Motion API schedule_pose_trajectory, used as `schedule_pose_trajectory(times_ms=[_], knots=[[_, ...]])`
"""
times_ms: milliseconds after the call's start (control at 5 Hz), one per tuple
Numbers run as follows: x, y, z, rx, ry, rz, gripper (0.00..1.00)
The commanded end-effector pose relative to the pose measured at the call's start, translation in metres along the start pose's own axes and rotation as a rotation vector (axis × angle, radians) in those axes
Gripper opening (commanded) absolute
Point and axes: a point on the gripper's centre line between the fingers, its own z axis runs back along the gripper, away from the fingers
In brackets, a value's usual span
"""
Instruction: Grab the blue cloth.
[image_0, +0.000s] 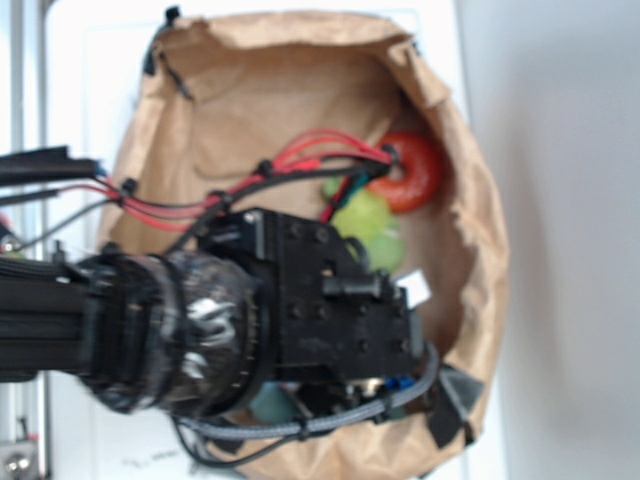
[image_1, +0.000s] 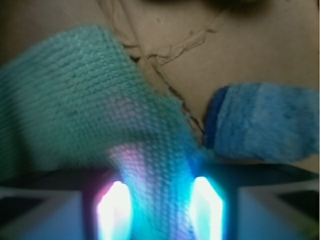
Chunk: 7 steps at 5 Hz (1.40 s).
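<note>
Bag (image_0: 480, 250), teal cloth (image_1: 75, 100), perhaps sponge (image_1: 265, 122) inside

one blue cloth (image_1: 85, 100), one blue sponge (image_1: 265, 122), one red ring (image_0: 415, 172) and one green toy (image_0: 370, 225) sit in one paper-lined bin (image_0: 470, 300).

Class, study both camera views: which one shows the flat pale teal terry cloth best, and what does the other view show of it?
The wrist view. There the flat pale teal terry cloth fills the left half, its weave and ragged edge clear, beside a bright-blue sponge block. In the exterior view the black arm covers it; only a small teal patch shows beneath the arm, probably the cloth.
</note>
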Motion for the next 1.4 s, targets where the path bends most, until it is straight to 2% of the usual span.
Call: schedule_pose_trajectory(times_ms=[0,200,400,600,800,1000,1200], knots=[[0.015,0.022,0.058,-0.112,-0.095,0.032,0.00],[0.006,0.035,0.075,-0.173,-0.154,0.042,0.00],[0.024,0.054,0.104,-0.183,-0.222,0.070,0.00],[0.029,0.076,0.138,-0.142,-0.304,0.088,0.00],[0.037,0.095,0.169,-0.102,-0.332,0.114,0.00],[0.041,0.102,0.195,-0.068,-0.332,0.136,0.00],[0.042,0.103,0.205,-0.004,-0.328,0.125,0.00]])
